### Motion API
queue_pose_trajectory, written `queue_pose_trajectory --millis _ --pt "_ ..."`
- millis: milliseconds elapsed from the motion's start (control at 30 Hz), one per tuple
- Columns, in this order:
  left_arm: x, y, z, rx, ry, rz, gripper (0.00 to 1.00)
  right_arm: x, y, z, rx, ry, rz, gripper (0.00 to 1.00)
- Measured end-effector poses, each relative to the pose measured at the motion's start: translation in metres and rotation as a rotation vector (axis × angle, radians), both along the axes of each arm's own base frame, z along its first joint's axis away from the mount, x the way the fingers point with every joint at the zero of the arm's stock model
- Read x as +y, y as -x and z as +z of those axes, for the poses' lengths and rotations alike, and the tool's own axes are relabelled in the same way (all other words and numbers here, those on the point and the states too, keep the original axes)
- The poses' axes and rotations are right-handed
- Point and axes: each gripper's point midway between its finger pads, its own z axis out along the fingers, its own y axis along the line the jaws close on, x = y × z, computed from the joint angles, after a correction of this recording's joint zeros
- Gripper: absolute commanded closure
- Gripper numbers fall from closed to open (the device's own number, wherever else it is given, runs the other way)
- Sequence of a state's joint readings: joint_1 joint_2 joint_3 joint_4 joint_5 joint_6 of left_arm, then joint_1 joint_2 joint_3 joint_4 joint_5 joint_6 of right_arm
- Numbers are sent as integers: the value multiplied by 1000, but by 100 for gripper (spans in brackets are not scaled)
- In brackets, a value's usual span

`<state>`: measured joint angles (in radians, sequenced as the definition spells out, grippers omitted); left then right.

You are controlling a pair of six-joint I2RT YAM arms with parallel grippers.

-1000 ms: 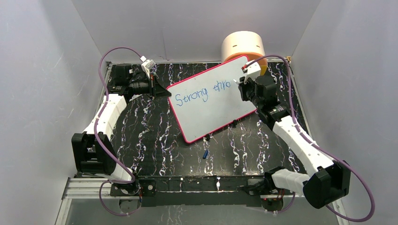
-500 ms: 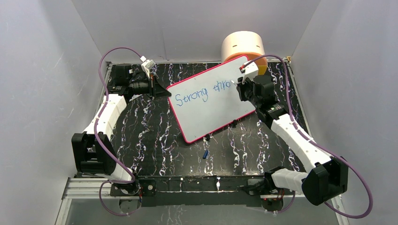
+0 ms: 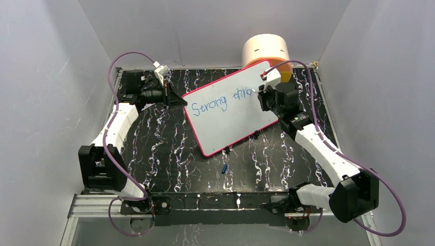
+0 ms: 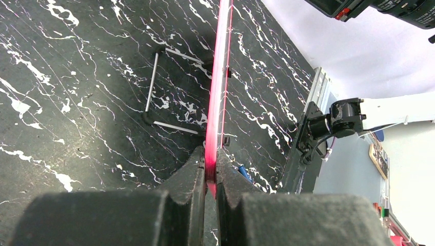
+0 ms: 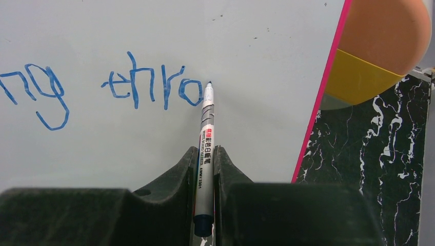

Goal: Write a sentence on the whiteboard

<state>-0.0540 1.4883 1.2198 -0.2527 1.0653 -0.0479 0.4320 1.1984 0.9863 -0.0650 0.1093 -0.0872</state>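
The writing step was in hand: the whiteboard (image 3: 233, 123), at the centre of the top view, was pinched by its pink edge in the left end effector (image 4: 210, 166), and a marker (image 5: 206, 128) was clamped in the right end effector (image 5: 205, 154). The sentence (image 3: 220, 101) was read as "Strong thro", with the tip set just right of the "o". A further letter on the same line was judged to be called for next.

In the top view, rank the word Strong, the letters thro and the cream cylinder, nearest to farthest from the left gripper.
1. Word Strong, just right of the left gripper.
2. Letters thro, further right on the whiteboard.
3. Cream cylinder, behind the board's far corner.
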Motion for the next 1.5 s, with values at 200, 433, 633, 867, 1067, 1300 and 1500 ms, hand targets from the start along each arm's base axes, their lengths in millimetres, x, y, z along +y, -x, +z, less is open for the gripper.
queue_pose_trajectory --millis 200,433,633,867,1067,1300,1500 --pt "0 0 0 1 2 -1 100 0 0 -1 -1 0 -1 100" --pt "0 0 0 4 4 -1 100 -2 2 -10 15 8 -5 100" --pt "-1 1 1 7 8 -2 100 -7 7 -21 42 25 -18 100" --pt "-1 2 2 6 14 -11 100 -13 6 -22 38 37 -51 100" --pt "-2 3 2 4 17 -15 100 -16 1 -16 13 36 -78 100" --pt "-1 3 1 4 22 -19 100 -16 -3 -8 -22 22 -89 100" --pt "-1 3 1 5 24 -21 100 -15 -5 -4 -38 13 -88 100"
